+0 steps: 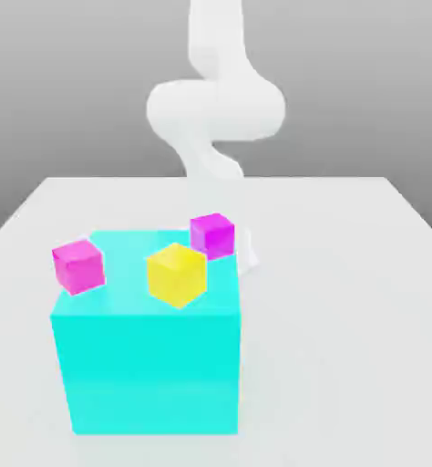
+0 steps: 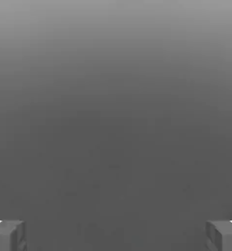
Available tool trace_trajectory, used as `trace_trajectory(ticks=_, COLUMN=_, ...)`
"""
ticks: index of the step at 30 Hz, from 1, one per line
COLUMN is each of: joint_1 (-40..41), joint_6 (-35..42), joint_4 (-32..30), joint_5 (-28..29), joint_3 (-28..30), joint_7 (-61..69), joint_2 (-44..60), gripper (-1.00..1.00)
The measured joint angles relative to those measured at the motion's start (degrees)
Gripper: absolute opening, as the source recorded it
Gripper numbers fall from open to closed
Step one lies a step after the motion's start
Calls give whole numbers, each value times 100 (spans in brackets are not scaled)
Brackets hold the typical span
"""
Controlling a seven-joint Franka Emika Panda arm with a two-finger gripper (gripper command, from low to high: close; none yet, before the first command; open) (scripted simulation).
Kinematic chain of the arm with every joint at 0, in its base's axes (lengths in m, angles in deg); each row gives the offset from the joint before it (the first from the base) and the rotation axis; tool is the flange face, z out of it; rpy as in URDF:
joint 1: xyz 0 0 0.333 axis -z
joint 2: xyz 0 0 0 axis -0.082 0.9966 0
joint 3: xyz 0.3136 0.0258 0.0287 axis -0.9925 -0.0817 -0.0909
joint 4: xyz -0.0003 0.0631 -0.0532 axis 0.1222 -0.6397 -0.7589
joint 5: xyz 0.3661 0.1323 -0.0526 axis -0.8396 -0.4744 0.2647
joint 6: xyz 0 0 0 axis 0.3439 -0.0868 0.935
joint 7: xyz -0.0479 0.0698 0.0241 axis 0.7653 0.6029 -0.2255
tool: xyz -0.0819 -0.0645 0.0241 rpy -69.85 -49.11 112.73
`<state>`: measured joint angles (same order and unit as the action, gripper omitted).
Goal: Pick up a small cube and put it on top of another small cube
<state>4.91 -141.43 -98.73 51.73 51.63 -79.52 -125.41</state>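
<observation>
Pink-magenta, the small cube [image 1: 78,265] sits at the left edge of the big cyan block [image 1: 147,356], about 9 o'clock from the golden-yellow small cube [image 1: 177,274], near it but apart. The golden-yellow one rests on the block's top near the middle. At about 1 o'clock from it, just beside it, stands the violet-magenta small cube [image 1: 212,234] at the block's far edge. None of the cubes carries any writing or mark. The block stands on the pale tabletop [image 1: 347,301]. Behind it the white arm [image 1: 215,109] curls upward, its top cut off by the frame and its base partly hidden behind the cubes. In the hand view, the fingers [image 2: 8,235] stand spread wide apart, grasping nothing, their tips cut off.
</observation>
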Motion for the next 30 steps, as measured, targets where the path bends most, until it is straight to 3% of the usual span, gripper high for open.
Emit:
trace_trajectory(ticks=17, joint_1=395, joint_6=-572, joint_4=709, joint_5=-843, joint_3=1300, joint_7=949, joint_2=3561, gripper=0)
trace_trajectory(ticks=30, joint_1=1327, joint_6=-1004, joint_4=1247, joint_5=-1478, joint_3=1589, joint_7=1665, joint_2=6260, gripper=0)
